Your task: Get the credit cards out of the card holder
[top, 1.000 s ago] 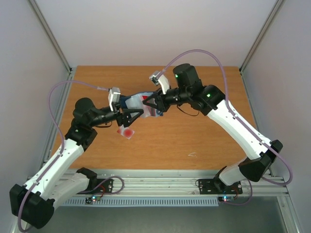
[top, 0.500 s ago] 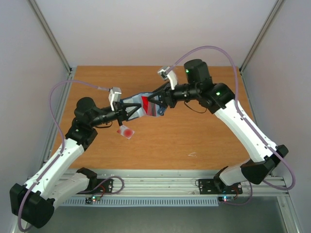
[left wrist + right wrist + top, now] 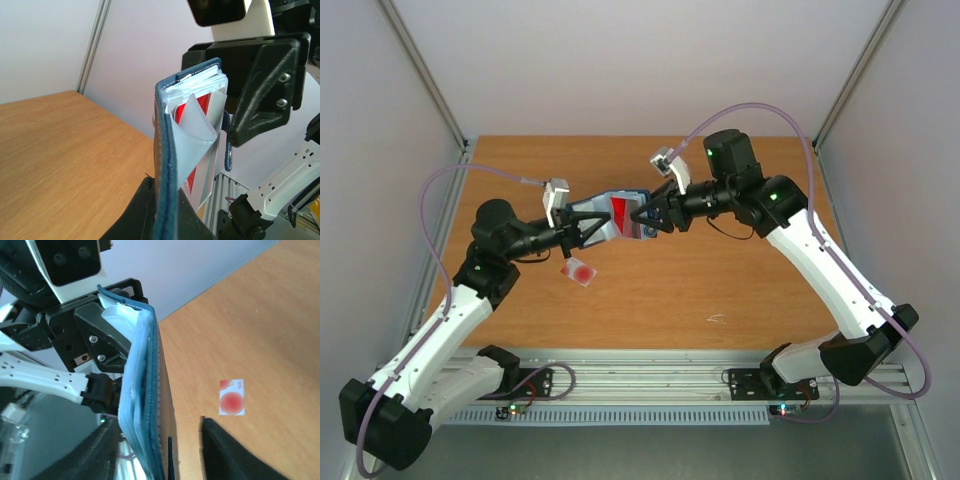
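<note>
**Clerk:** Where was the holder found?

**Inspector:** The holder [image 3: 610,214] was clear of the table [image 3: 740,290], suspended between the two arms above the board's middle-left. It was open, and its pocket side was visible from overhead. The left wrist view showed it edge-on, with a pale blue-grey pocket [image 3: 197,131] folded diagonally across its face.

**Clerk:** And the cards?

**Inspector:** A red card [image 3: 620,210] sat in a pocket, partly exposed. The left wrist view showed more card edges stacked at the holder's far end, but their colours could not be determined. A pale card [image 3: 581,271] bearing a red circle lay flat on the table. It was near the left gripper in the overhead view and apart from the holder.

**Clerk:** What was the state of the left gripper?

**Inspector:** The left gripper [image 3: 592,229] was clamped on the holder's left end, with one finger pressed to each face.

**Clerk:** The right?

**Inspector:** The right gripper [image 3: 642,213] was at the opposite end, beside the red card, with its fingers spread and straddling the holder. In the right wrist view, bare wood showed between one finger [image 3: 227,452] and the holder's navy cover. The other finger lay close along the pocket side, but contact there could not be confirmed. No grip on any card was observed.
</note>
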Action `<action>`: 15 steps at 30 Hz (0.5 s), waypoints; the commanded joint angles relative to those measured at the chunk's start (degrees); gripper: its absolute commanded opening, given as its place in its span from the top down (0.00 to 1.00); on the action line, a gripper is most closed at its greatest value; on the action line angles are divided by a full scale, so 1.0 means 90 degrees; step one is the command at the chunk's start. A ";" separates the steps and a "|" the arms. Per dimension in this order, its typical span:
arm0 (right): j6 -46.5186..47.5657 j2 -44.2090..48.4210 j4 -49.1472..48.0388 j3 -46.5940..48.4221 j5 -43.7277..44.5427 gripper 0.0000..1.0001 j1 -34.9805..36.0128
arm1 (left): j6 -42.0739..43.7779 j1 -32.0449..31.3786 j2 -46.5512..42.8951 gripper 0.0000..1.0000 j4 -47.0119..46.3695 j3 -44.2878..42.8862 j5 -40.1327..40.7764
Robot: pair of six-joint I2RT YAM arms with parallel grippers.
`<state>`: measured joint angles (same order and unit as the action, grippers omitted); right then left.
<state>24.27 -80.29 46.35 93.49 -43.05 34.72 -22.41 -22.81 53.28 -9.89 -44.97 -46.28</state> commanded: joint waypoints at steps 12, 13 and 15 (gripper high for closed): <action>-0.0591 -0.0608 0.1932 0.0616 0.3747 0.99 -0.0521 | 0.0910 0.0141 -0.0087 0.49 0.2089 -0.0239 0.4533; -0.0741 -0.0937 0.2584 0.0907 0.4890 0.99 -0.0526 | 0.1099 0.0178 -0.0079 0.51 0.2229 -0.0230 0.4939; -0.1035 -0.1643 0.3686 0.1519 0.6753 0.99 -0.0444 | 0.1652 0.0200 -0.0131 0.52 0.2321 -0.0211 0.4763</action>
<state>21.12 -85.62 60.07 99.44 -19.07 30.89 -17.10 -21.80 52.75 3.84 -45.39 -18.85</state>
